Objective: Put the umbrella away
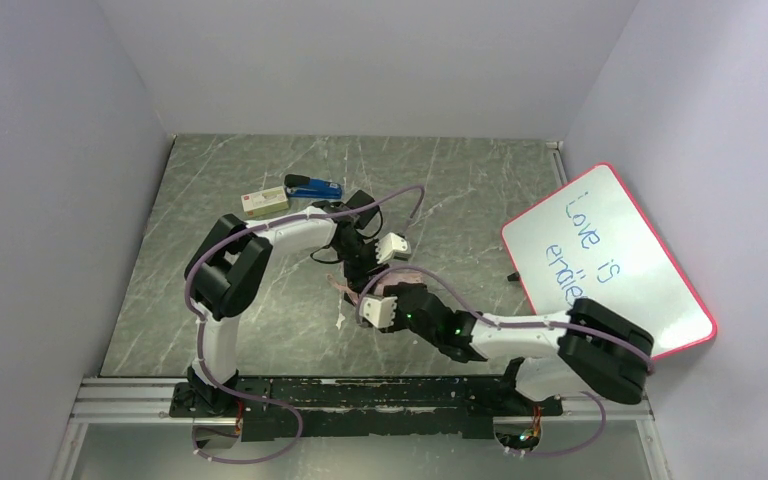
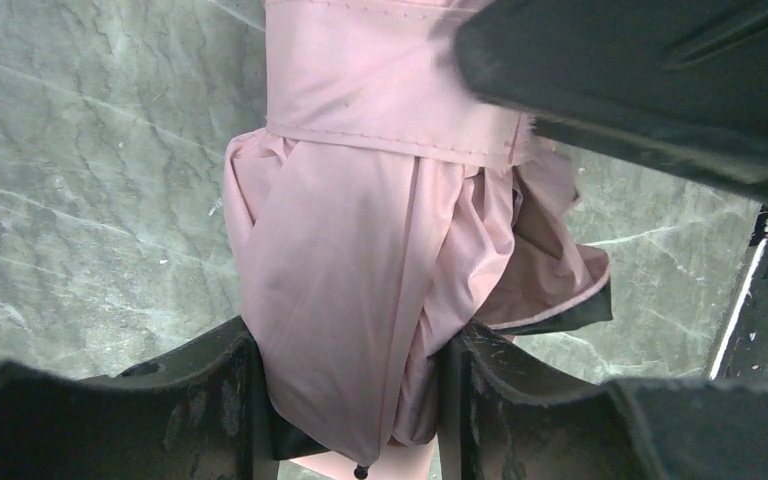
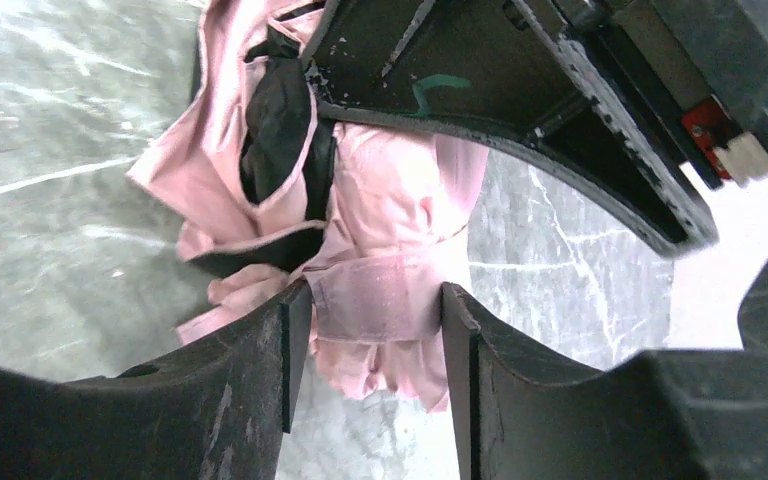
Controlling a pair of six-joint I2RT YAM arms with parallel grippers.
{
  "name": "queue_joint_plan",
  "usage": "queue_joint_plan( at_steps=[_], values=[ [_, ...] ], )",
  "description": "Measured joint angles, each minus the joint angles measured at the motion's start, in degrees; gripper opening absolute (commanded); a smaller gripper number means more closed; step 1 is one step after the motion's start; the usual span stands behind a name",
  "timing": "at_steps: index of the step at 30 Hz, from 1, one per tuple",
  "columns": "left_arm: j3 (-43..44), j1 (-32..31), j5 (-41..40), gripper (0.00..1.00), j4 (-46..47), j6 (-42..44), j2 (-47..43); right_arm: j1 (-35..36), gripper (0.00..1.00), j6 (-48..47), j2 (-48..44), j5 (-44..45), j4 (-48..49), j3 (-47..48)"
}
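Note:
The pale pink umbrella [image 1: 401,276] lies folded on the grey marble table, mostly hidden between the two grippers. My left gripper [image 1: 364,262] comes from the far side. In the left wrist view it [image 2: 350,400] is shut on the bunched pink canopy [image 2: 360,250], with cloth pressed against both fingers. A pink strap [image 2: 390,100] runs round the bundle. My right gripper [image 1: 385,303] reaches in from the near side. In the right wrist view it [image 3: 365,340] stands open, its fingers close on either side of the strapped band [image 3: 375,295]. The black lining [image 3: 278,130] shows in the folds.
A blue stapler [image 1: 313,187] and a small cream-and-red box [image 1: 264,202] lie at the back left of the table [image 1: 160,300]. A whiteboard [image 1: 605,260] with a red rim leans at the right. Walls close in on three sides.

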Motion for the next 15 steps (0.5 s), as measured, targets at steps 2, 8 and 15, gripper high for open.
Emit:
queue_joint_plan(
  at_steps=[2,8,15],
  values=[
    [0.00,0.00,-0.02,0.05,0.04,-0.31,-0.02,0.57,0.54,1.36,-3.02,-0.35,-1.70,-0.74],
    [-0.15,-0.11,-0.61,0.05,0.55,-1.57,-0.11,3.67,0.55,8.55,-17.57,0.96,-6.58,-4.09],
    [-0.83,-0.42,-1.68,0.05,1.66,-3.19,-0.63,4.15,0.52,31.78,-33.99,13.68,-9.25,-3.80]
  ],
)
